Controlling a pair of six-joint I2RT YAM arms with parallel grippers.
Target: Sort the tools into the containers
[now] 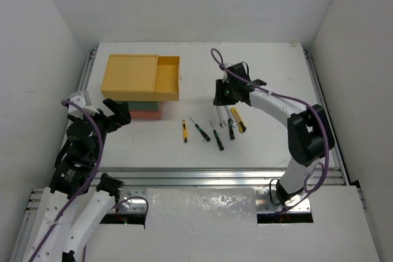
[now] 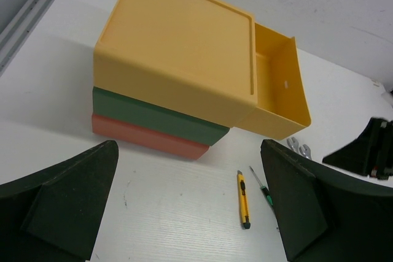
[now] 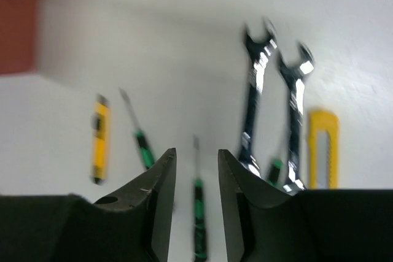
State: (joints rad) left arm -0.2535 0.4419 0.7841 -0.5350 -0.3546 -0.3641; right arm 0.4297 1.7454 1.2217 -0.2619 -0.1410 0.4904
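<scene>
My right claw [image 3: 196, 154] hangs narrow and empty above the laid-out tools [image 3: 253, 99] — poised to pick, I judge — left claw [image 2: 189, 145] idle, wide.

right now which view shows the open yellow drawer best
Left wrist: the yellow drawer sits large and sharp, pulled out, its inside visible. Top external shows it small, from above. Right wrist misses it, catching only a blurred edge of the red box.

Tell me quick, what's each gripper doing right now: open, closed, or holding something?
Left gripper: wide open, holding nothing.
Right gripper: open only a narrow gap, nothing between the fingers.
</scene>
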